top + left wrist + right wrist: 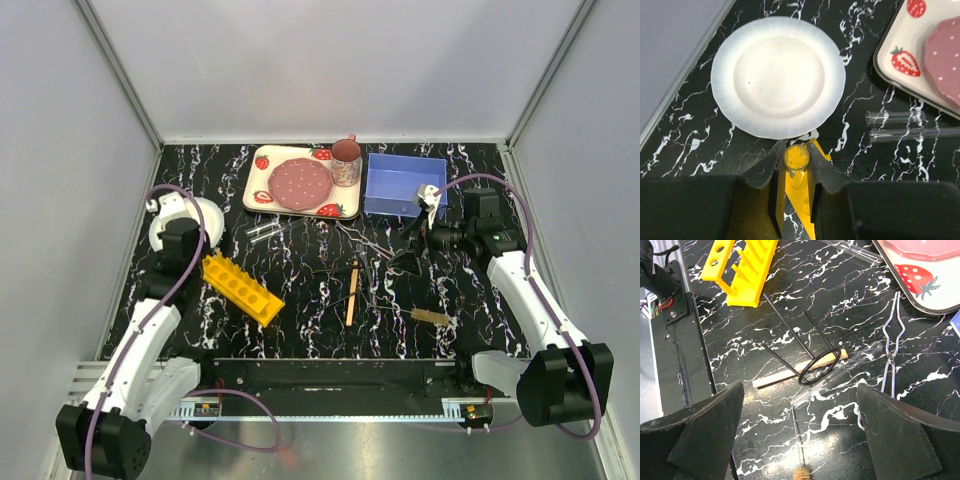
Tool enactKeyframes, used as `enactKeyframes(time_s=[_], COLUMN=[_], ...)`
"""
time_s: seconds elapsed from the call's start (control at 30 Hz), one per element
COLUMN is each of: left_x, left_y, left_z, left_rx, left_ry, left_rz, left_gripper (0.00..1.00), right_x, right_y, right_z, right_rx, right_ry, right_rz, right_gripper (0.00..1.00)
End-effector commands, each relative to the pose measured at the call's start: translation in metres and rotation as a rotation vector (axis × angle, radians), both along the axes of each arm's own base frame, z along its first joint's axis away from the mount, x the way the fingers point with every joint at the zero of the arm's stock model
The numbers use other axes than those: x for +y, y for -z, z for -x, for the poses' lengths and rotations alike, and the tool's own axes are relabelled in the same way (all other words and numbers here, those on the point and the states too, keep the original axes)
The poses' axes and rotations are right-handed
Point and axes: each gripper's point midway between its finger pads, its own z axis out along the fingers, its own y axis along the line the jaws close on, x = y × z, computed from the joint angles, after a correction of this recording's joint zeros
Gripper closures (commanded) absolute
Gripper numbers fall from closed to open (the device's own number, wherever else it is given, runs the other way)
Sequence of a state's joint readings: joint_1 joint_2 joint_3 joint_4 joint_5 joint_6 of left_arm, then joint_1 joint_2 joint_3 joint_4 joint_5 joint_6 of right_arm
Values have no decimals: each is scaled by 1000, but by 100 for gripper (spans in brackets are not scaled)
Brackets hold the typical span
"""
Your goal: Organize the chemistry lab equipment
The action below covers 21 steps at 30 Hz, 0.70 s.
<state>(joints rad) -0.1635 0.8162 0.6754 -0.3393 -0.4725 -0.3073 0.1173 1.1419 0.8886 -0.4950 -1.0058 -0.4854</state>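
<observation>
A clear glass tube (796,162) is being clamped between the fingers of the left hand (796,148), with its open mouth facing the wrist camera. The upright hold is probably being used so the tube can be lowered straight into a hole. The yellow rack (797,220) is lying directly beneath this hand; whether tube and rack are touching cannot be told. The round white plate (778,75) is sitting just ahead of the fingers. Two more tubes (896,125) are lying flat ahead and to the right, near the strawberry tray (887,42).

The right hand (800,387) is being held with fingers wide apart, nothing gripped, above the tabletop (740,340); it is likely being staged for a pickup. Below the gap between its fingers another tube (850,365) is lying alongside the wooden stick (775,379), and a black wire loop (805,347) is encircling the stick's end. The silver wire tongs (892,340) are lying ahead, on the right finger's side. The tube brush (801,471) is lying back toward the wrist.
</observation>
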Motion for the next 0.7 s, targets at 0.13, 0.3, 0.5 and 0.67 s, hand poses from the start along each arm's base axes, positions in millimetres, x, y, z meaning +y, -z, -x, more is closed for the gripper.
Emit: enactKeyframes(time_s=[0.13,0.3,0.5,0.67], left_x=[4,4,1,-1], left_y=[12,17,30,33], left_z=[-10,-10,-11,-8], left_rx=[-36,-52,-43,-34], left_ry=[-33,-35,-45,-46], left_rz=[2,6,0,-7], left_gripper=[83,83,82,74], right_x=[0,0,0,-1], right_y=[-4,-3,-2,-3], right_z=[-3,-3,-3,-2], right_rx=[-33,-26,-25,-29], right_ry=[-9,-13,-16,-17], right_rz=[-2,-4,1,2], right_gripper=[0,0,0,0])
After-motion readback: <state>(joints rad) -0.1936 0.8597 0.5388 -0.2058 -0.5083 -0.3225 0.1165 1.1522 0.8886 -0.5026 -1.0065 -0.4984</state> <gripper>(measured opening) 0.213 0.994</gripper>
